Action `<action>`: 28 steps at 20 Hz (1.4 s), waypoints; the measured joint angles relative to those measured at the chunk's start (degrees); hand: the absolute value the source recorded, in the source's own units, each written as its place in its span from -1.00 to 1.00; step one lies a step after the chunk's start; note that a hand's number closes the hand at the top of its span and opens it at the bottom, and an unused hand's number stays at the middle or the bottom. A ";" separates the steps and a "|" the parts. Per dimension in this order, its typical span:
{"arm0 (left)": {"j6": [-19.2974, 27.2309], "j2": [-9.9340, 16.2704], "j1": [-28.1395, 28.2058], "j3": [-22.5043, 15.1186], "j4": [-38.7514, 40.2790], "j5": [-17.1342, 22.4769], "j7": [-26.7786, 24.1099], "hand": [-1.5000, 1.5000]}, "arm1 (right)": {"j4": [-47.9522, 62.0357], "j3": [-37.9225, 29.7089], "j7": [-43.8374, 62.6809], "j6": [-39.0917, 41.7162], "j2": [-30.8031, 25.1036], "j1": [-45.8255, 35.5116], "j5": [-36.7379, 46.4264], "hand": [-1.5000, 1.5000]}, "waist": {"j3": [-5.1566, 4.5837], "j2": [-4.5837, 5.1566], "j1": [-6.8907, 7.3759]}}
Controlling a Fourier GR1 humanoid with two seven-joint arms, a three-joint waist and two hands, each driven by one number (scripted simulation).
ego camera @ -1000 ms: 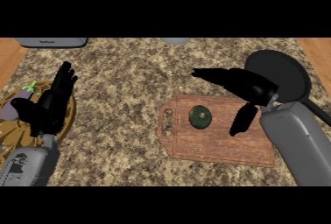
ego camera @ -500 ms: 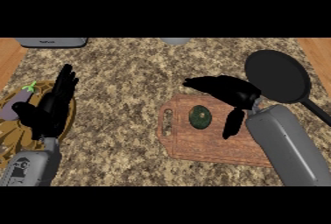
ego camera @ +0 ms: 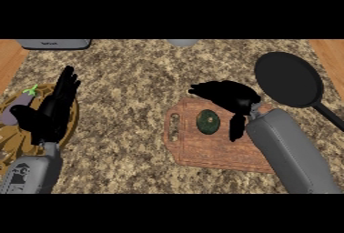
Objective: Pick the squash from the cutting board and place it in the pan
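**One hand closing in on the squash, nothing grasped yet**

Right hand point(ego camera: 225, 96) has shifted toward 9 o'clock over the last second, off the pan side and onto the cutting board point(ego camera: 215, 154). It now arches over the board's 12 o'clock edge, fingers spread and released, thumb hanging at 3 o'clock of the squash point(ego camera: 207, 122). Squash lies on the board, near its 10 o'clock part, uncovered and unmoved. No contact visible. Pan point(ego camera: 289, 84) sits at 2 o'clock of the board, handle running to 4 o'clock. Judgement: pre-grasp stage; next needs lowering and curling round the squash. Left hand point(ego camera: 50, 113) rests open at 9 o'clock, over a basket point(ego camera: 13, 132) holding an eggplant point(ego camera: 12, 113).
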 measured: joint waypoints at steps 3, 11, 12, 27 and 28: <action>-0.18 -0.41 -0.31 0.20 0.24 -0.46 0.16 0.00 | 0.29 1.21 1.24 -0.23 1.27 0.42 2.87 -1.00 | 0.00 -0.02 -0.09; -1.66 -0.93 -0.60 1.63 1.21 -1.00 0.03 0.00 | 5.76 0.65 -0.33 -2.30 4.34 0.13 8.08 -1.00 | 0.00 0.00 -0.11; -2.02 -0.58 -0.46 2.13 0.77 -0.79 0.23 0.00 | 6.83 0.63 -0.44 -2.62 4.77 -0.18 8.77 -1.00 | 0.00 -0.01 -0.06; -2.27 -2.36 -0.66 2.80 0.48 -2.93 0.12 0.00 | 19.66 -0.22 -5.71 -6.04 8.24 -2.97 16.51 1.00 | 0.01 0.04 -0.01; -2.08 -2.40 -0.76 2.67 -0.24 -3.12 0.71 0.00 | 19.70 0.39 -7.42 -6.96 7.82 -2.34 16.88 1.00 | 0.00 0.03 -0.01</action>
